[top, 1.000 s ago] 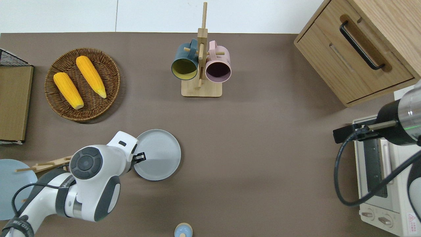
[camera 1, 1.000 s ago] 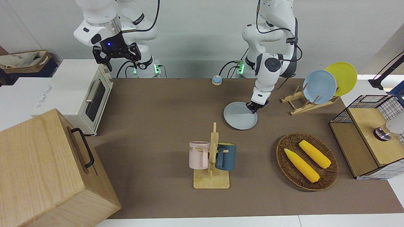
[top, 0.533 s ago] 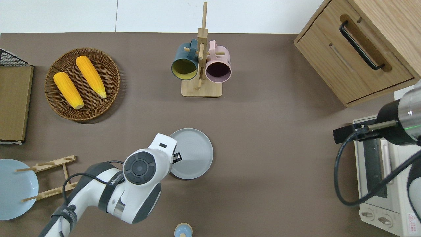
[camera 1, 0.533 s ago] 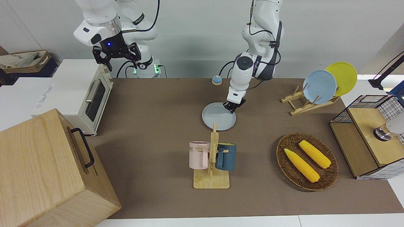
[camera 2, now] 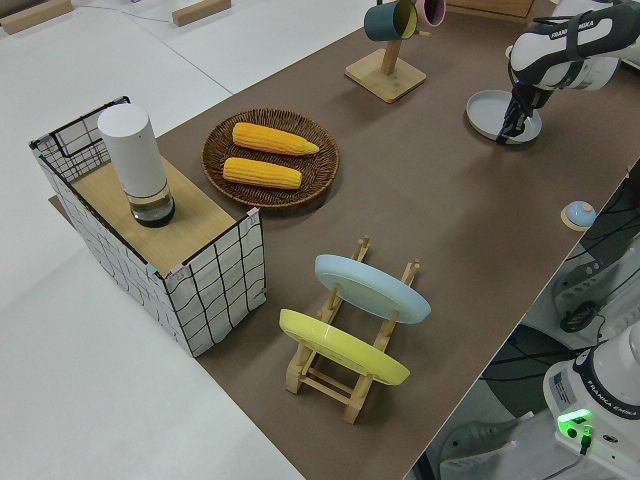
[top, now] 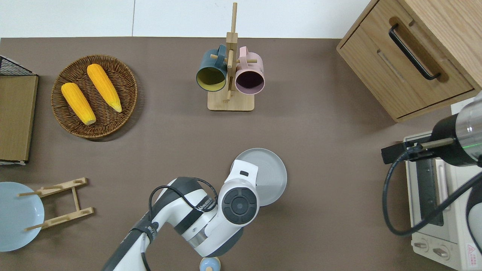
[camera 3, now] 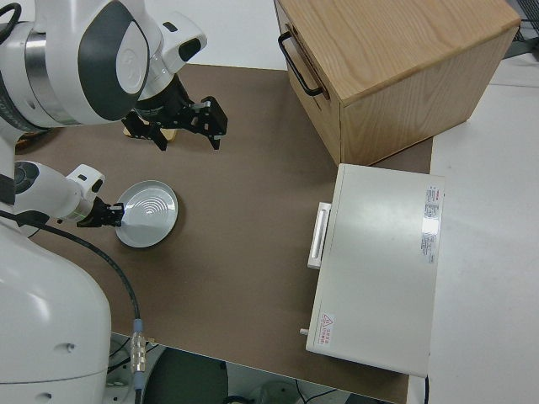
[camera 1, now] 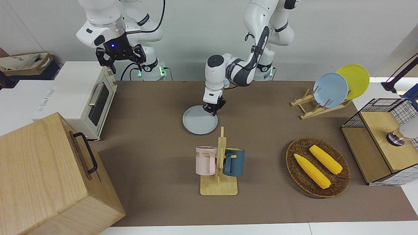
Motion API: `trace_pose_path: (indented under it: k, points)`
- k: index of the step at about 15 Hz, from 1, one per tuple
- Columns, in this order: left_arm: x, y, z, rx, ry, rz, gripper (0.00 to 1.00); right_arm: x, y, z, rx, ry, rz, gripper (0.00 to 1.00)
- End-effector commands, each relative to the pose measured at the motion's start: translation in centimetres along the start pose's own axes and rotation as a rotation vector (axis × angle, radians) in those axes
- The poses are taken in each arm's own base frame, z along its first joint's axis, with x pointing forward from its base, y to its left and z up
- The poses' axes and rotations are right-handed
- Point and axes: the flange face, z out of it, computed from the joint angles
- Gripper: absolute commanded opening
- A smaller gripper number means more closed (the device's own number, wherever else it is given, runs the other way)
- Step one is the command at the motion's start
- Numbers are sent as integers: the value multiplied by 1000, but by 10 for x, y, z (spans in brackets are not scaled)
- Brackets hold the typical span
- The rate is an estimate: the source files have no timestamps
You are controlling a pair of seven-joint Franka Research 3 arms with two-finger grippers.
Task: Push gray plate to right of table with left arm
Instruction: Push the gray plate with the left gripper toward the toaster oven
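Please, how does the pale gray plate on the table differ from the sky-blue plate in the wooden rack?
The pale gray round plate lies flat on the brown table; the sky-blue round plate stands tilted in the wooden rack. The left gripper is at the gray plate's rim; nothing touches the blue one. Both are round, shallow and plain.

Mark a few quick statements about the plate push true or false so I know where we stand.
1. The left gripper is at the gray plate's rim. True.
2. The gray plate sits in the wooden rack. False: it lies flat on the table; the rack holds a blue and a yellow plate.
3. The gray plate is nearer to the robots than the mug stand. True.
4. The basket holds three corn cobs. False: it holds two.
5. The right arm is pushing the plate. False: it is parked; the left arm pushes.
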Motion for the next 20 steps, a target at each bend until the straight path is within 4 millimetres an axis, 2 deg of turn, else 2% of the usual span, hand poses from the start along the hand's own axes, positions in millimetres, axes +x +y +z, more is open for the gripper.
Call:
trace_pose_path:
  k: [1,5,14,15,17,18,20]
  points:
    - [-28,50,31,31,-37,-34,0,-3,1,-4,5,-4,15,983]
    - [-48,69,31,17,-40,-44,0,-3,1,-4,5,-4,16,983]
    - [-50,76,23,21,-37,-48,0,-3,1,-4,5,-4,15,983]
    - [-50,76,23,21,-37,-47,70,-3,1,-4,5,-4,16,983]
    - [-47,75,22,22,-31,-33,937,-3,1,-4,5,-4,16,983]
    - [-45,74,21,24,-15,-17,995,-3,1,-4,5,-4,16,983]
    - [-39,70,16,53,-7,-13,998,-3,1,-4,5,-4,16,983]
